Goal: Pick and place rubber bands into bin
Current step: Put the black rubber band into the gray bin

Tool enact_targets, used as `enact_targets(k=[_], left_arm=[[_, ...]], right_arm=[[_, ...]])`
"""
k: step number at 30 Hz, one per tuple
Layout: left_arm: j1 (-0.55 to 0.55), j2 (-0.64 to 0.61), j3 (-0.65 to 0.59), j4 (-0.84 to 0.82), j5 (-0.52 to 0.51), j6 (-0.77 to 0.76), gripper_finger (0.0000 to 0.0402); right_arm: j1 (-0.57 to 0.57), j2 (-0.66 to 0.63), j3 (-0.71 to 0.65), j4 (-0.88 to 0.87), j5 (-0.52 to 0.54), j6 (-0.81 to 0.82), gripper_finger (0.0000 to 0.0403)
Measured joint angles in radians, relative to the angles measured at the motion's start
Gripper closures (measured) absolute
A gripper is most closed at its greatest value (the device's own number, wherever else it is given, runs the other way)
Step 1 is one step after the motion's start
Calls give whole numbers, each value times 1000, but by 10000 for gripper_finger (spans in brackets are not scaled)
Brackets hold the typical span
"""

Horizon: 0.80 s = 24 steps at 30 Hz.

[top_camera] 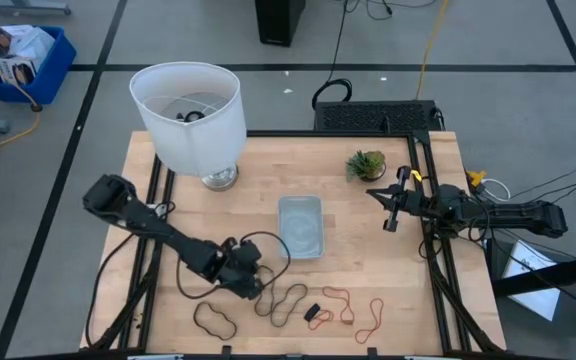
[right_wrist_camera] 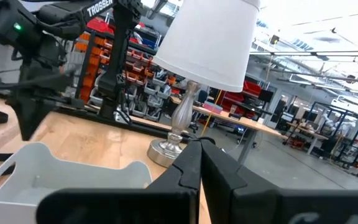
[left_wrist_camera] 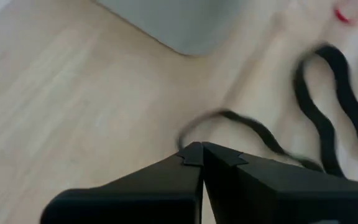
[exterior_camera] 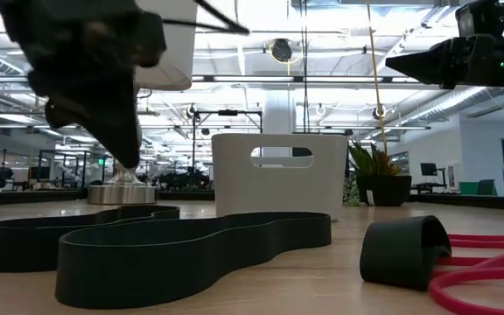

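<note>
Lower left of the table, the left gripper [top_camera: 251, 283], fingers shut but empty above the black rubber bands [left_wrist_camera: 253, 130], must open and lower to grasp a band before swinging to the bin [top_camera: 300, 226]; the right gripper [top_camera: 386, 207] waits shut at right.

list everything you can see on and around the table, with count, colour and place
rubber bands: about three black, three red, near table edge, none in bin
small black piece: one, between black and red bands
bin: one, pale grey, table centre, looks empty
lamp: one, white shade, silver base, far left of table
potted plant: one, green, far right of table
blue crate: one, on floor, far left
table: one, light wood
left gripper: shut, low over black bands
right gripper: shut, raised right of bin
</note>
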Motion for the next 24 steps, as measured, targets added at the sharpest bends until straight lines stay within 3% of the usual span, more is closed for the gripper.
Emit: enact_targets(k=[3,14,18,24], left_arm=[[29,5,0,1,14,7,361],[38,6,0,73,27,435,171],[37,6,0,157,36,570,142],[44,6,-4,158,64,634,143]], right_arm=[[0,0,0,1,0,9,399],[0,0,0,-1,0,19,399],[0,0,0,-1,0,63,399],[0,0,0,-1,0,69,399]])
